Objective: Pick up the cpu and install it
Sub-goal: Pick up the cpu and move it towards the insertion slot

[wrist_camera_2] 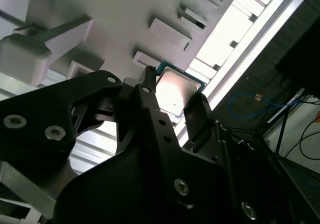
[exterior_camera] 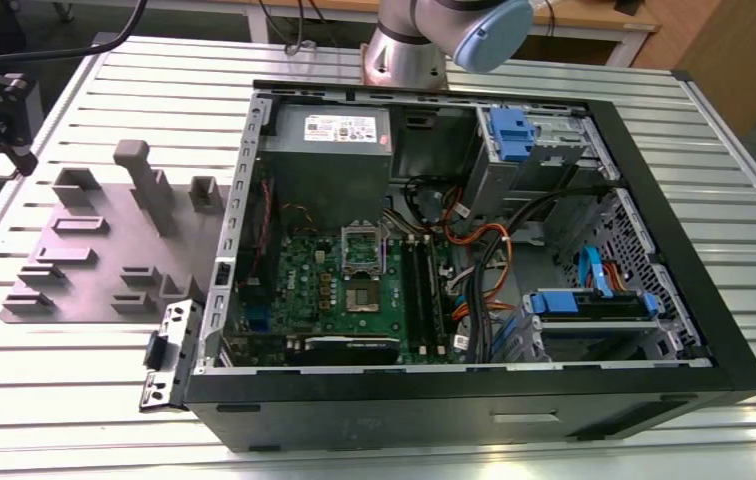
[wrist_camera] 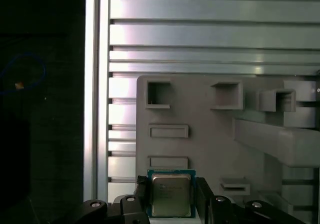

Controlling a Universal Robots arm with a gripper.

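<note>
Your gripper (wrist_camera_2: 173, 90) is clamped on the cpu (wrist_camera: 171, 195) by two opposite edges, likely to keep it level (metal lid towards both wrist cameras). It hangs over the grey fixture tray (exterior_camera: 85, 255) — the open computer case (exterior_camera: 485, 415) lies at three o'clock from that tray in the exterior view.

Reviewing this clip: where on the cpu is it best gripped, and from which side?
By two opposite side edges, coming in square to its flat face. The cpu is a thin flat square, so its metal top gives nothing to pinch; only the edges do. In the first wrist view the gripper has its fingers closed on just those edges.
</note>
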